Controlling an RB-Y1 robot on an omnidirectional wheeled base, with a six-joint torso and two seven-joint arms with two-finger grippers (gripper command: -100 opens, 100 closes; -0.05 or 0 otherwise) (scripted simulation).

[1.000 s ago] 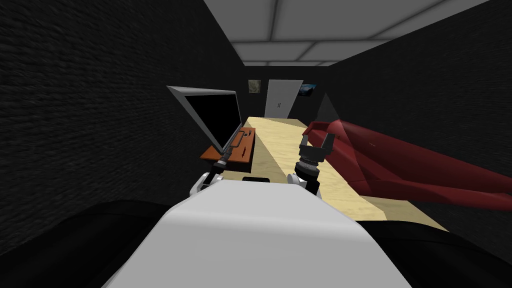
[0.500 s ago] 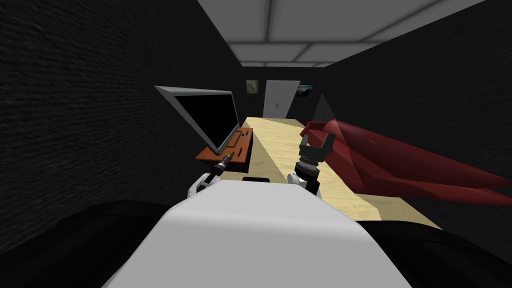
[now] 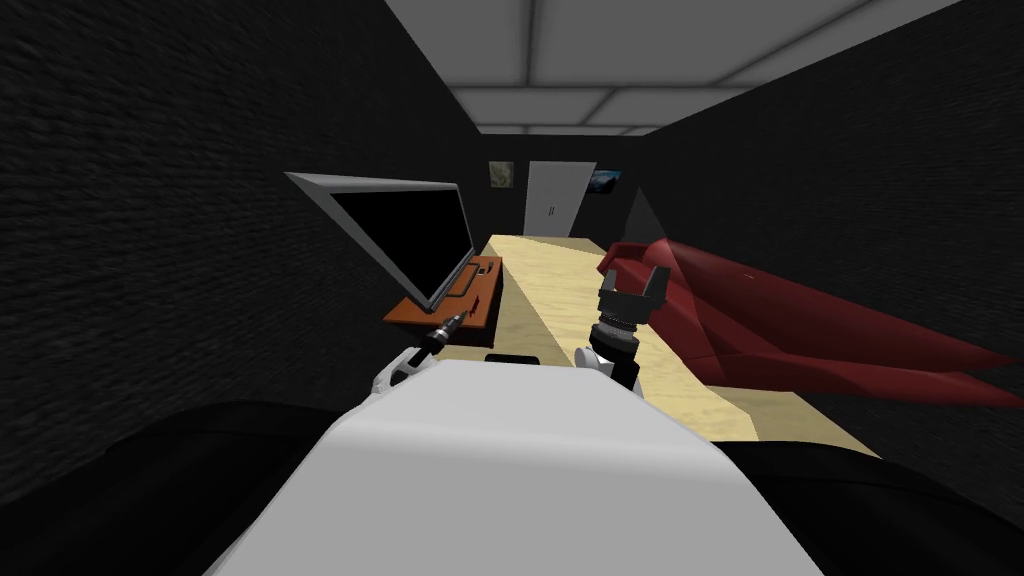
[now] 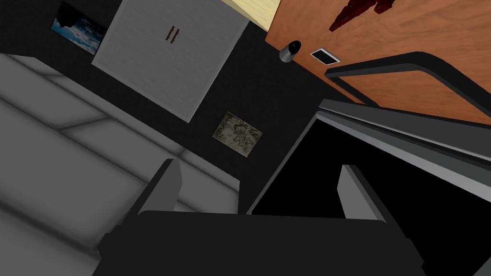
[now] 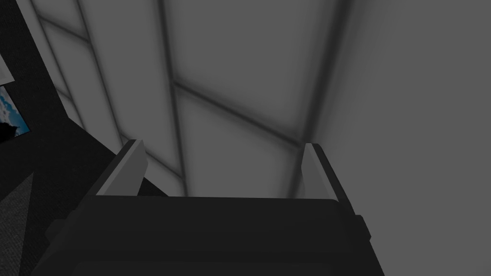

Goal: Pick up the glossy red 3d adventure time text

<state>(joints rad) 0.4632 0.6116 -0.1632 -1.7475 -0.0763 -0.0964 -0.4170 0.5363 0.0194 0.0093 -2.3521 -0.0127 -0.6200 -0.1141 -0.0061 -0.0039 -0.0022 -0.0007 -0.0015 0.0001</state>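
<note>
The dark red 3D text (image 4: 357,12) lies on the orange-brown wooden stand (image 4: 431,57), on the near side of the TV's foot and close to the tip of my left gripper (image 4: 259,187). That gripper is open with nothing between its fingers and points past the TV's edge. In the head view my left gripper (image 3: 450,322) hovers at the near end of the stand (image 3: 420,308), just below the TV (image 3: 400,235). My right gripper (image 3: 630,285) is raised over the floor, open and holding nothing; its fingers (image 5: 127,165) stand wide apart.
A small grey cylinder (image 4: 289,51) and a flat white-framed item (image 4: 325,56) rest on the stand near the text. A dark red sofa (image 3: 790,325) runs along the right. Light wooden floor (image 3: 565,290) leads to a white double door (image 3: 553,205). Dark walls flank both sides.
The whole head view has shifted: the TV and stand have slid left and grown slightly, so I have moved. My right gripper keeps its pose; the left has moved down a little.
</note>
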